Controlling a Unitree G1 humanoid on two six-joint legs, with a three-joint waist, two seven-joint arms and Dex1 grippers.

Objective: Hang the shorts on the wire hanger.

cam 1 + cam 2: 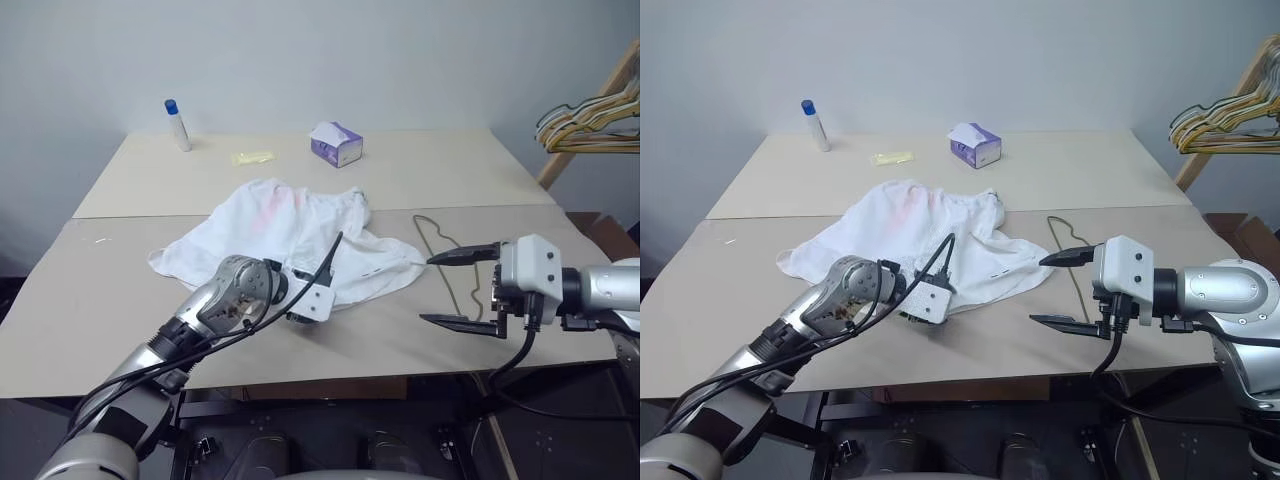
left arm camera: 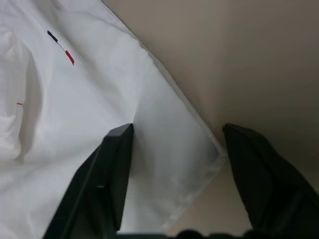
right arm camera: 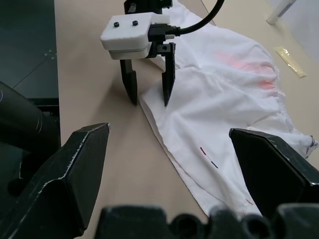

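The white shorts [image 1: 290,235] lie crumpled in the middle of the table, with a faint pink smudge near their far side. My left gripper [image 3: 149,97] points down at their near hem corner. Its black fingers [image 2: 117,174] stand apart on either side of that corner [image 2: 174,149], one over the cloth and one over bare table. The thin wire hanger [image 1: 424,232] lies flat on the table to the right of the shorts, a plain bend at the far end. My right gripper [image 1: 465,288] hovers open above the hanger's near part, holding nothing.
A purple-and-white tissue box [image 1: 336,143], a white bottle with a blue cap [image 1: 177,125] and a yellow packet [image 1: 252,157] sit at the back of the table [image 1: 120,300]. A bunch of yellowish and pale hangers [image 1: 590,120] hangs on a wooden rack at the far right.
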